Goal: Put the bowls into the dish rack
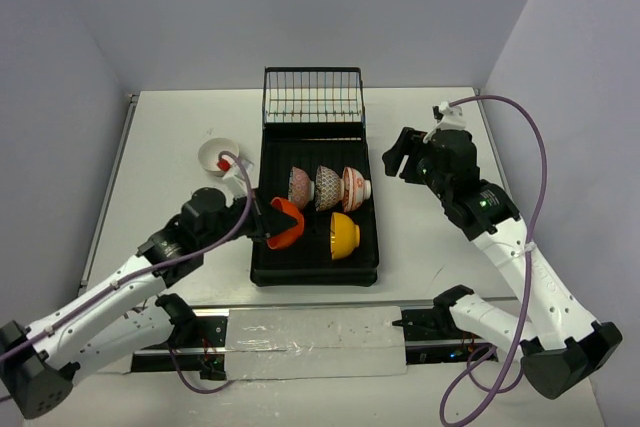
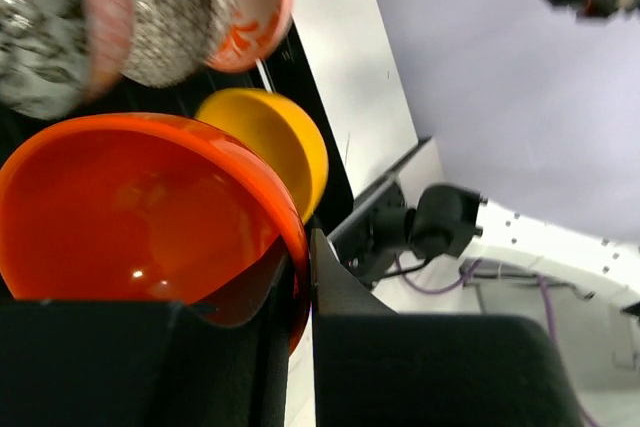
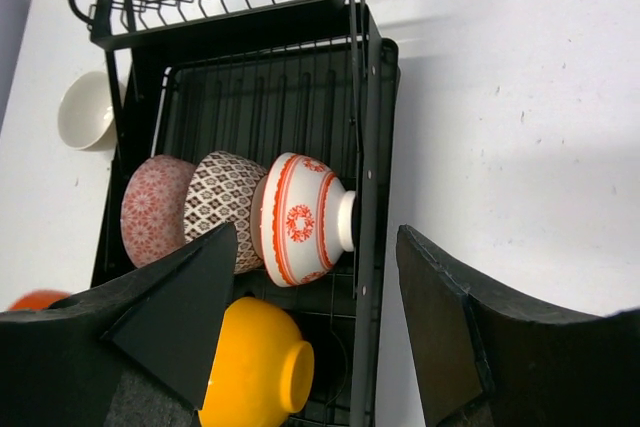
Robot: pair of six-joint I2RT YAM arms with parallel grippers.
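My left gripper [image 1: 268,221] is shut on the rim of the red-orange bowl [image 1: 287,222], which hangs tilted over the left side of the black dish rack [image 1: 262,269]. The left wrist view shows the rim pinched between the fingers [image 2: 340,292], with the bowl's inside [image 2: 130,207] facing the camera. A yellow-orange bowl [image 1: 343,235] lies on its side in the rack. Behind it three patterned bowls stand on edge in a row: pinkish [image 1: 300,187], grey speckled [image 1: 328,188], red-on-white [image 1: 354,188]. A white bowl [image 1: 218,155] sits on the table left of the rack. My right gripper [image 1: 405,159] hangs open and empty to the rack's right.
An upright wire-grid basket [image 1: 312,97] stands at the rack's far end. The right wrist view looks down on the rack's right wall [image 3: 365,147] and the white table [image 3: 520,127] beside it. Grey walls close in the table on three sides.
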